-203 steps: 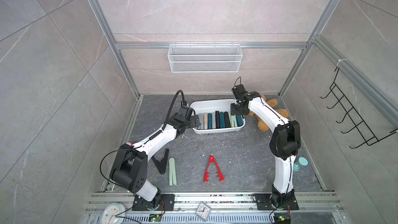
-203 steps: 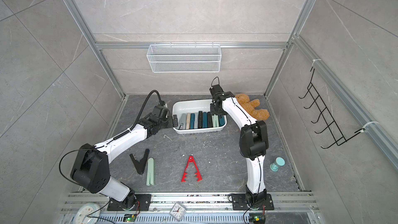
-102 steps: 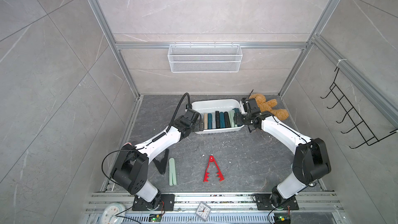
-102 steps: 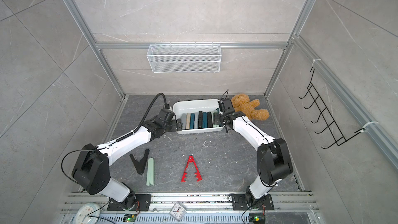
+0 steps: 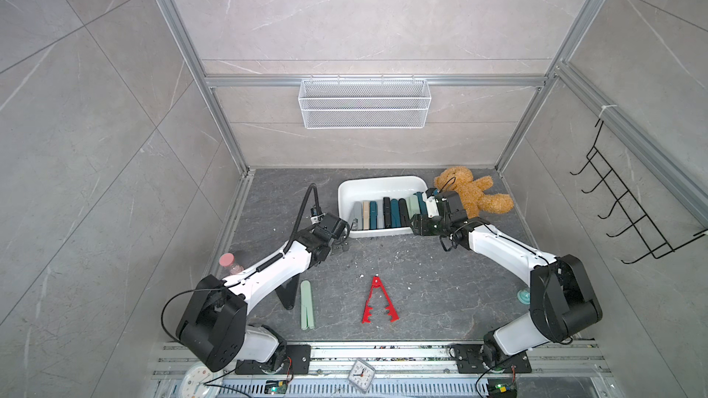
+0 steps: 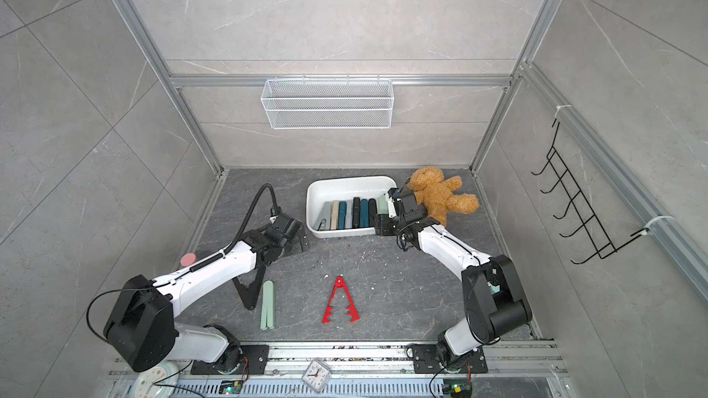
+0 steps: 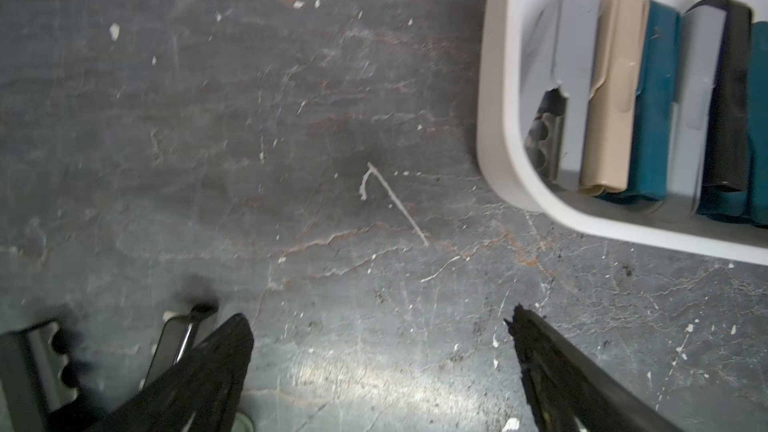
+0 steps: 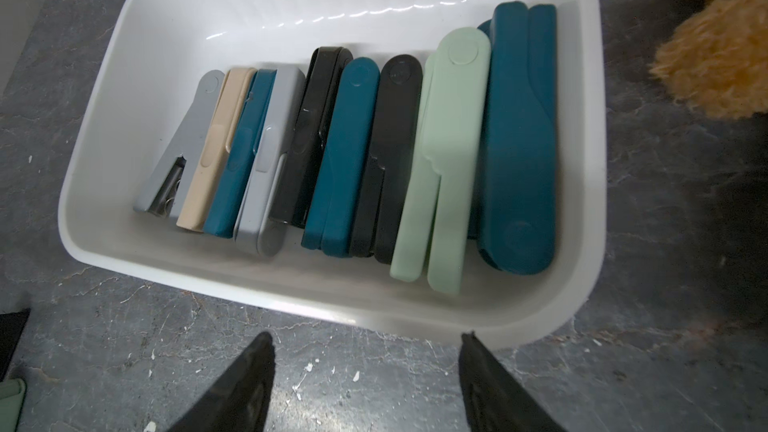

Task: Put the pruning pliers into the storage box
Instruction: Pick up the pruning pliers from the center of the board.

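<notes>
change: right claw [image 8: 368, 338] has backed off to the storage box [image 8: 291, 2] near rim, spread, empty; left claw [image 7: 378, 313] also released, withdrawn over the worktop [image 5: 421, 292] | stowed: pruning pliers [image 8: 449, 151] rowed inside box | outstanding: red toothed pliers [image 5: 376, 285], mint pliers [image 5: 307, 306], black pliers [image 5: 289, 302] on worktop | judged: drop finished, three pickups remain

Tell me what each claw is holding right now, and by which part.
Nothing. The left claw is open over bare floor, and the right claw is open just outside the box rim; neither grips anything.
</notes>
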`<state>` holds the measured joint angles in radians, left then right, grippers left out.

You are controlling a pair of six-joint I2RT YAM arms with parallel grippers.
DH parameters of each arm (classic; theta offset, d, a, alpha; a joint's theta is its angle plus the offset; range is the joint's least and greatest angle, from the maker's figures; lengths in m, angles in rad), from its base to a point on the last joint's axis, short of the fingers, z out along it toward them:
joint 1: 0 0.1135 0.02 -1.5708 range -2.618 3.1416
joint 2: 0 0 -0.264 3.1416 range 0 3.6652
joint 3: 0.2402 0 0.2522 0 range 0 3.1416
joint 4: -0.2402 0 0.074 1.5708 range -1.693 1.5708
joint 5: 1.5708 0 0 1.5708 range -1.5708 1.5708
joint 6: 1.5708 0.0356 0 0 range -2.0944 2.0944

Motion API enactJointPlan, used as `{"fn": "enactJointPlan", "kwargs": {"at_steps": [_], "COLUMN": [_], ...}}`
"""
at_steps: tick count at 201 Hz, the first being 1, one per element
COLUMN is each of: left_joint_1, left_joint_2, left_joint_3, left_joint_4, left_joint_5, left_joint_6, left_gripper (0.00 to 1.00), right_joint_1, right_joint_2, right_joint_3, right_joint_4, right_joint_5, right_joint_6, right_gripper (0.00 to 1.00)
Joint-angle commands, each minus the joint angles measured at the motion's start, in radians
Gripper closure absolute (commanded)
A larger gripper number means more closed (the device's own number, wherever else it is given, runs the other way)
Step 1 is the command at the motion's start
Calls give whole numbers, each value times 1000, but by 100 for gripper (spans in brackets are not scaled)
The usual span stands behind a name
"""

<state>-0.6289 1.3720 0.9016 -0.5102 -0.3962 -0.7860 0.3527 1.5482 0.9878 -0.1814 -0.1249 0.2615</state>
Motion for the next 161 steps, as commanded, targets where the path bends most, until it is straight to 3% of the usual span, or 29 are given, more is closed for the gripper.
{"fn": "enactJointPlan", "kwargs": {"at_steps": [1, 78, 161], "left_joint_1": [-17, -49, -60], "left_joint_2": [-72, -176, -262], "left_joint_3": [-38, -194, -343], "left_joint_4": [-86, -246, -164], "left_joint_5": [-29, 0, 97], "left_joint_6": [-133, -319, -369], "left_gripper": [0, 4, 19], "right_joint_1": [-2, -3, -5], "right_joint_2": [-34, -40, -21], "right_joint_3": [-13, 9, 33], "right_joint_4": [24, 16, -14], "right_joint_5": [0, 15, 35], "right_joint_6": [-16, -19, -11], "right_gripper": [29, 28, 27]}}
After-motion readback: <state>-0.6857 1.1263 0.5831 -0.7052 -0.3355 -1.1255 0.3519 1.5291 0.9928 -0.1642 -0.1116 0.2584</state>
